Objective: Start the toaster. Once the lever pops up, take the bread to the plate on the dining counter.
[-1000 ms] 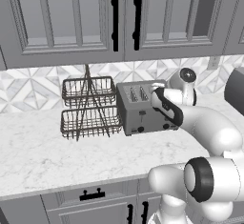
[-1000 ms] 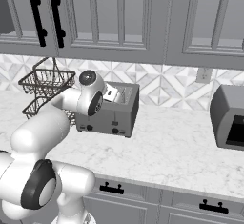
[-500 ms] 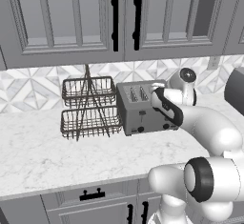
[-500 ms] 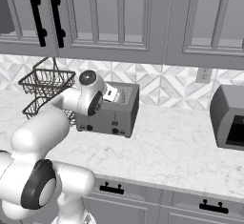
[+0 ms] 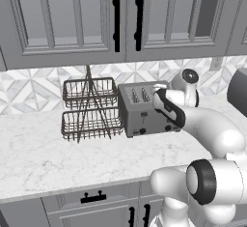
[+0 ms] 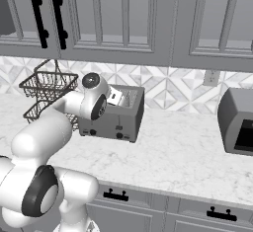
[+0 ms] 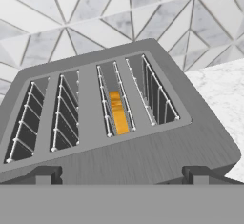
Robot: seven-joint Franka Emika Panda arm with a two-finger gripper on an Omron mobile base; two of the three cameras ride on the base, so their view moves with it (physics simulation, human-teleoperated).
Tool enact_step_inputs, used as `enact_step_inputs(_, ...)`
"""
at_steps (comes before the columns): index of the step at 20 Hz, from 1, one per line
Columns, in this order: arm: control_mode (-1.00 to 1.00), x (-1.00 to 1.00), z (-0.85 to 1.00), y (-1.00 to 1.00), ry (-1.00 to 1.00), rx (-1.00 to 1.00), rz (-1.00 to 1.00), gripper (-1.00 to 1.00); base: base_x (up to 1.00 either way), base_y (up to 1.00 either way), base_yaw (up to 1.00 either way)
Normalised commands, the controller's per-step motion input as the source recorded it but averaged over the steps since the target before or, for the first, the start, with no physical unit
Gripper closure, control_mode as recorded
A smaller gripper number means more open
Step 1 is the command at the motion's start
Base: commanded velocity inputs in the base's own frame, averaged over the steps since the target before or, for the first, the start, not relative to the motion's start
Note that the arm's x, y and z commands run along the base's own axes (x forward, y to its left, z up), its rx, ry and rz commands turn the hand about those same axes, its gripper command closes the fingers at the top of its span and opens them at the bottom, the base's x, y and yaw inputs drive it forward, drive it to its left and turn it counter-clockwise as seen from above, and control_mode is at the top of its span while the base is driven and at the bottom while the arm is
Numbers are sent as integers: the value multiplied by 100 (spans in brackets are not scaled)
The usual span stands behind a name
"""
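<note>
With the claw [image 7: 121, 174] spread wide above the toaster [image 7: 119, 123], lower it squarely astride the bread [image 7: 117, 112] before pinching.

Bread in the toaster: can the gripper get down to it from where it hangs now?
Probably yes. The gripper is open just above the toaster, and the bread sits low in the third slot from the left, nothing over it. The narrow slot and wire guides may crowd the fingers.
</note>
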Motion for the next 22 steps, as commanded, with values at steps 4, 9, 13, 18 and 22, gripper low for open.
enact_step_inputs(4,-100,0,0,0,0,0,0,-100,0,0,0)
enact_step_inputs(9,-100,0,0,0,0,0,0,-100,0,0,0)
enact_step_inputs(13,-100,0,0,0,0,0,0,-100,0,0,0)
enact_step_inputs(18,-100,0,0,0,0,0,0,-100,0,0,0)
enact_step_inputs(22,-100,0,0,0,0,0,0,-100,0,0,0)
